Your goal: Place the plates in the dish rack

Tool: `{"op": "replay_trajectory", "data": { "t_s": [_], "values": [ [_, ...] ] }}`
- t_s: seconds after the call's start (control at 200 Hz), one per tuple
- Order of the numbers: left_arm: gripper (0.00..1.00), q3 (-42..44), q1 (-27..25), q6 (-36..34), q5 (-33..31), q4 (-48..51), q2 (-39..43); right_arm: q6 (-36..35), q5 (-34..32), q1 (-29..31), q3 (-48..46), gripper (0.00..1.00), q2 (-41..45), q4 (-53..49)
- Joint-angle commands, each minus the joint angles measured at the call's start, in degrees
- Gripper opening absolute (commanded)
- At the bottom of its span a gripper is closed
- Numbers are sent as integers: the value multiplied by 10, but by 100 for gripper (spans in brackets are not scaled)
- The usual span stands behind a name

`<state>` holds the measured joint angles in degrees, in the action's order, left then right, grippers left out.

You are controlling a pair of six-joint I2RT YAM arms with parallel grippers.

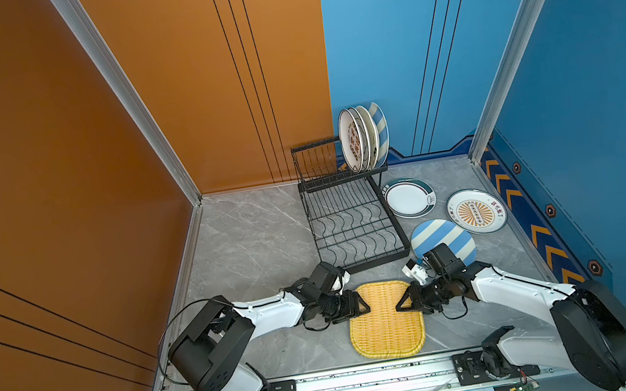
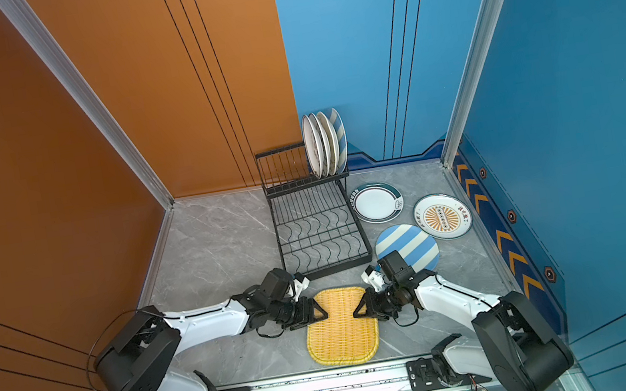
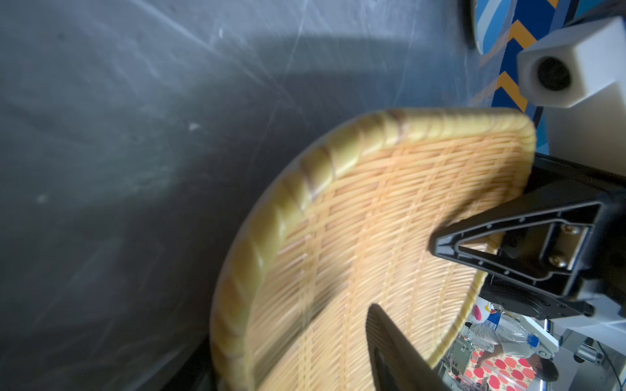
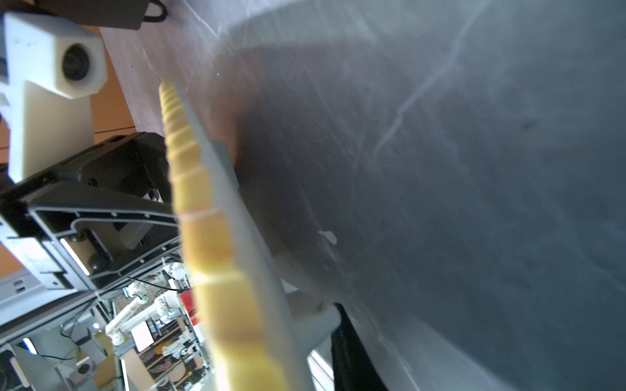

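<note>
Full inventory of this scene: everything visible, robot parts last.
dish rack: 1, black wire, back centre
racked plates: 4, three white, one blue-striped, upright in the upper tier
green-rimmed plate: 1, white, flat, right of rack
sunburst plate: 1, orange-white, flat, far right
striped plate: 1, blue-cream, flat, behind right arm
woven plate: 1, yellow, front centre
table: 1, grey marble
left claw: 1, black, woven plate's left edge
right claw: 1, black, its right edge

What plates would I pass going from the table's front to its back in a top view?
The yellow woven rounded-square plate, blue-and-cream striped round plate, white round plate with orange sunburst, white round plate with dark-green rim, round plates standing in the black wire dish rack.
</note>
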<state>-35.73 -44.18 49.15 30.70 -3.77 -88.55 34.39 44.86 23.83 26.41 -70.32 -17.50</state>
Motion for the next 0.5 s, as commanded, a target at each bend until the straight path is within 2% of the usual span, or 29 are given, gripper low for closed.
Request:
{"op": "replay_trajectory", "data": {
  "t_s": [0.0, 0.205, 0.31, 0.36, 0.38, 0.495],
  "values": [
    [62, -5, 13, 1, -3, 50, -4, 5, -26, 1, -6, 17, 12, -23],
    [75, -11, 23, -3, 1, 68, 25, 6, -33, -2, -4, 0, 34, -45],
    [85, -19, 27, -9, -3, 89, 53, 9, -42, -4, 0, 0, 57, -66],
    [85, -23, 30, -12, -4, 99, 68, 13, -48, -5, 4, 0, 74, -77],
    [90, -24, 30, -13, -5, 104, 73, 15, -50, -5, 6, 0, 82, -82],
    [94, -31, 42, -21, -7, 128, 104, 30, -72, -6, 25, 0, 133, -116]
  ]
}}
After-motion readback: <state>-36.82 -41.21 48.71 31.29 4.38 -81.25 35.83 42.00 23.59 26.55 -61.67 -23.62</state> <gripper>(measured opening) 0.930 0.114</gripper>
